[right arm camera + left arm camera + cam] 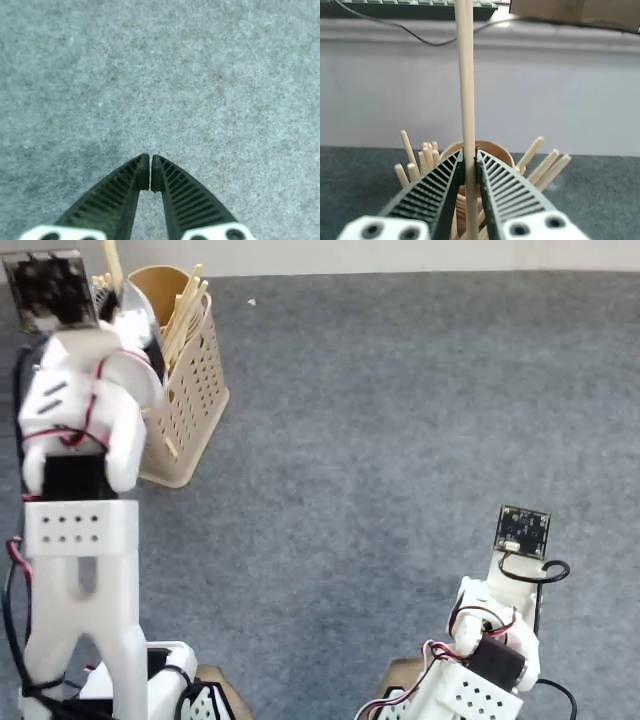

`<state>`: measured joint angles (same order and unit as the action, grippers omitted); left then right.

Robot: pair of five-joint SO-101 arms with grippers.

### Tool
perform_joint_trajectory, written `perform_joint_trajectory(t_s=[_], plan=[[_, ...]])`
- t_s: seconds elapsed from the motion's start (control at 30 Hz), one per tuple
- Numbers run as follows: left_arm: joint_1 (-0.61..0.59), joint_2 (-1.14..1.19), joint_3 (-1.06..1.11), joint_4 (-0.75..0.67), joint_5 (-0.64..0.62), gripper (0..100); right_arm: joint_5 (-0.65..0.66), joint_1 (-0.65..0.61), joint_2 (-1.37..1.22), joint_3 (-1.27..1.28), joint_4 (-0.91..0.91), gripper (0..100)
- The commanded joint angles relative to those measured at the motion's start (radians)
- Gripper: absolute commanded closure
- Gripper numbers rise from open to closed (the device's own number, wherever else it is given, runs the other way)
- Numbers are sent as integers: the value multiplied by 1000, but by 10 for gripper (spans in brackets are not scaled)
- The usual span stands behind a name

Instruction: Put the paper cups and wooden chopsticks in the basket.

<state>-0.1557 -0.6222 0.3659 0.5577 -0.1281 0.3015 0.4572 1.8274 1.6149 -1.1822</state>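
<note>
Over the basket (190,405), left end effector (470,153) pinches one chopstick (465,75) upright above the paper cup (160,285) and other chopsticks (185,315) already inside; right end effector (150,171) pressed together over bench (210,75). Next, likely: lower, let go.

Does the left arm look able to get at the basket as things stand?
Probably yes: the left gripper, shut on a chopstick, sits right above the basket, and nothing lies between them.
</note>
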Motion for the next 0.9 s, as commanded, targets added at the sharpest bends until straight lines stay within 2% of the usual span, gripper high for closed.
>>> perform_joint_trajectory(t_s=[0.0, 0.17, 0.33, 0.47, 0.63, 0.87], plan=[[-8, -90, 139, -94, 25, 994, -5, -5, 7, -30, 12, 971], [-10, -173, 358, -227, 112, 994, -5, -5, 7, -30, 12, 971], [-10, -228, 460, -238, 141, 989, -5, -5, 7, -30, 12, 971], [-41, -237, 481, -238, 141, 974, -5, -5, 7, -30, 12, 971], [-74, -240, 473, -239, 137, 826, -5, -5, 7, -30, 12, 971], [-73, -236, 437, -239, 140, 847, -5, -5, 7, -30, 12, 971]])
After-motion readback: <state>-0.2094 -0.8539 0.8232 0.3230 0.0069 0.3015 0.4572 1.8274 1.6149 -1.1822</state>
